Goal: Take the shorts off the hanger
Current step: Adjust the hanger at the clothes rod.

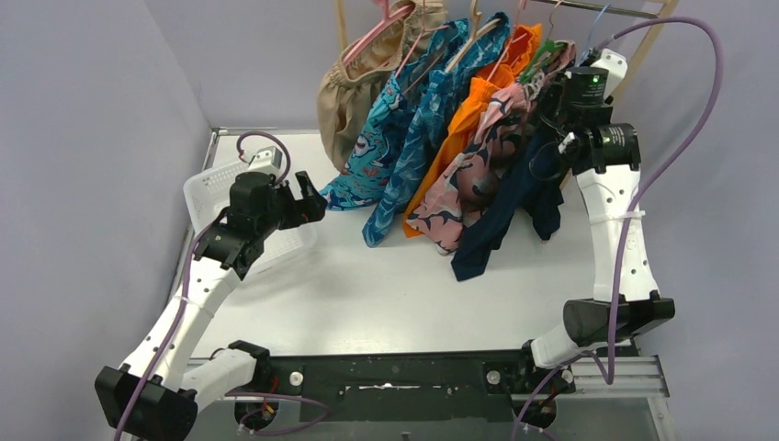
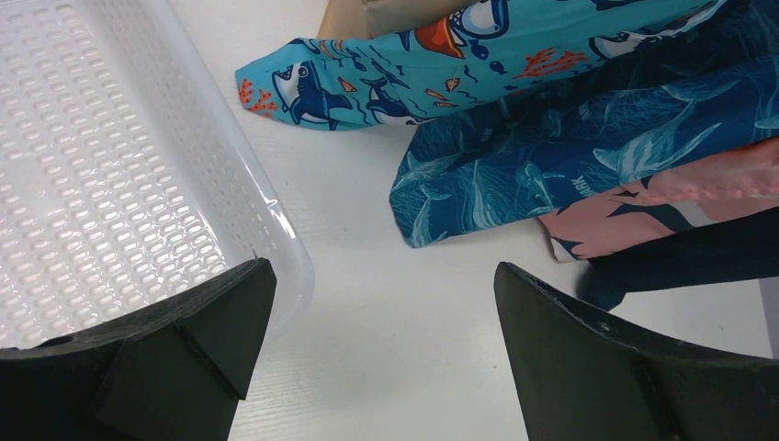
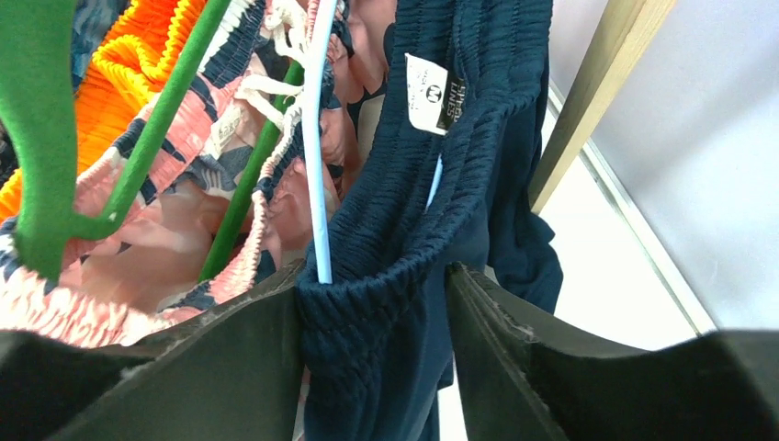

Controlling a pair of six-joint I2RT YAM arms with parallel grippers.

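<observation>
While left gripper (image 2: 381, 280) wide apart by white basket (image 2: 276, 230), right gripper (image 3: 377, 285) closing on navy shorts (image 3: 478, 138), green hanger (image 3: 165, 119) alongside.

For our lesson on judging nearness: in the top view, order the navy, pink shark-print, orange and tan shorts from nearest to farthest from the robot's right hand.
From the right hand:
1. navy shorts: rightmost in the row, waistband between the fingers.
2. pink shark-print shorts: next to the left.
3. orange shorts: middle of the row.
4. tan shorts: far left end.
</observation>
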